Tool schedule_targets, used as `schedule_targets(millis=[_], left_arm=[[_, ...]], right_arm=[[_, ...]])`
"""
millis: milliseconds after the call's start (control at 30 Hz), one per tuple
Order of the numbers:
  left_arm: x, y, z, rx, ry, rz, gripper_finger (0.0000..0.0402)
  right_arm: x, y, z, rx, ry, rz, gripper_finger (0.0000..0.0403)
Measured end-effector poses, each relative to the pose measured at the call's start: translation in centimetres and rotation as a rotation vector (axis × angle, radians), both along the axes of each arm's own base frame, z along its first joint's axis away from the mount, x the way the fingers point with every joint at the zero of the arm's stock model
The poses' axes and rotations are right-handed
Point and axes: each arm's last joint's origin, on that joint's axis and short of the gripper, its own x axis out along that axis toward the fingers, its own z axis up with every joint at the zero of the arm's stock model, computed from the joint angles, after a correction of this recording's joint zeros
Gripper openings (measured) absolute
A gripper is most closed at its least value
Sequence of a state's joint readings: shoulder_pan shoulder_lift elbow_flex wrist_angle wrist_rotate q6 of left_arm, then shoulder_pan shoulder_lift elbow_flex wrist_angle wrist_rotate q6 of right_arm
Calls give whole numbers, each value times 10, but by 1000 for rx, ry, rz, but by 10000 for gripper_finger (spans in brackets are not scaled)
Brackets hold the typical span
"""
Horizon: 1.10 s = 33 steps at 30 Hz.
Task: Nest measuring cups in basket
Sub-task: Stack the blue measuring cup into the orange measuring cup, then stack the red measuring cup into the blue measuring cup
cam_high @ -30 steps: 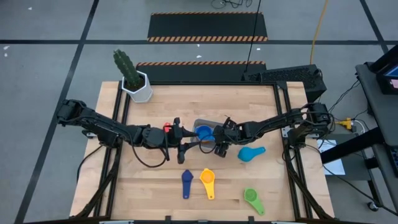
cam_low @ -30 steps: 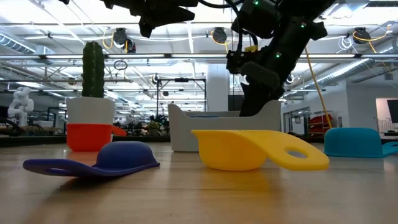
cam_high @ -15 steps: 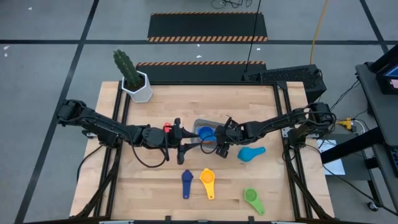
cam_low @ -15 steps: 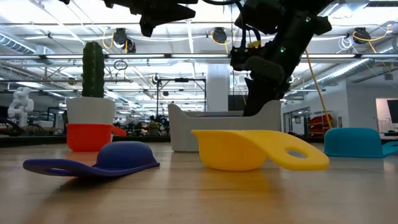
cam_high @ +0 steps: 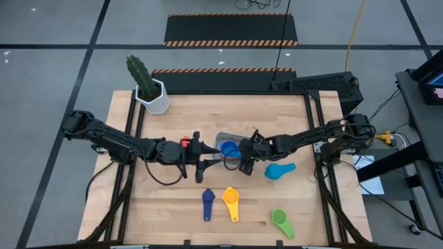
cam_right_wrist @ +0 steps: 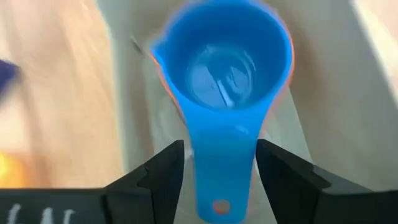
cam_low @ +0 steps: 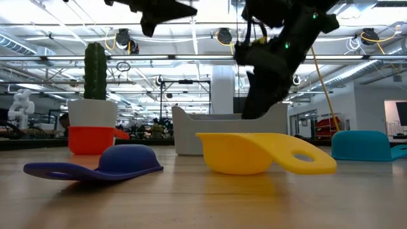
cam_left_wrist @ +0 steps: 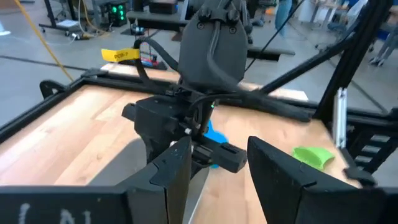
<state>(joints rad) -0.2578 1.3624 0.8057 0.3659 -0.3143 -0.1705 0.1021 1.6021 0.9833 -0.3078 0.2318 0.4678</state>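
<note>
— High view, reading from the left: what sits beside the basket (cam_high: 232, 137)?

— First a cactus pot (cam_high: 154, 97), well off toward the table's far left corner. Then the left gripper (cam_high: 205, 153), just left of the basket, fingers spread with nothing between them. A red cup (cam_high: 185, 142) peeks out by that arm, left of the basket.

— And inside the basket?

— A blue measuring cup (cam_right_wrist: 225, 93), round bowl, short flat handle, lying in the pale tray; an orange rim shows under its bowl, so it sits in an orange cup (cam_right_wrist: 286, 68). The right gripper (cam_right_wrist: 216, 168) hangs over the handle, fingers parted on either side and not pinching it.

— The rest of the cups?

— Nearer the front edge than the basket: a navy cup (cam_high: 208, 200), a yellow cup (cam_high: 230, 199) just right of it, then a green cup (cam_high: 280, 220) farther right. A light blue cup (cam_high: 278, 170) lies just right of the basket, beside the right arm. All four lie apart from one another on the wood.
</note>
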Motion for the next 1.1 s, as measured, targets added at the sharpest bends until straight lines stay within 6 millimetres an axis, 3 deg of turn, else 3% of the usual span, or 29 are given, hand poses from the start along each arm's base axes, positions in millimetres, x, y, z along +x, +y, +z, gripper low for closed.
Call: schedule_targets(millis=[233, 367, 567, 767, 933, 1100], left_arm=[[-19, 0, 15, -47, 24, 22, 159], [-25, -1, 11, -47, 85, 99, 159], [-34, -1, -3, -117, 220, 202, 159], [-46, 13, -21, -173, 373, 422, 159], [-52, 26, -31, -261, 483, 502, 159], [-55, 39, -27, -333, 608, 603, 159]], right_arm=[[-13, 8, 37, -64, -124, 39, 194], [-21, 19, 52, -95, -173, 93, 194], [-27, 41, 54, -96, -180, 190, 194], [-31, 55, 55, -95, -186, 251, 194], [-32, 59, 56, -106, -192, 282, 194], [-32, 59, 56, -140, -185, 317, 194]])
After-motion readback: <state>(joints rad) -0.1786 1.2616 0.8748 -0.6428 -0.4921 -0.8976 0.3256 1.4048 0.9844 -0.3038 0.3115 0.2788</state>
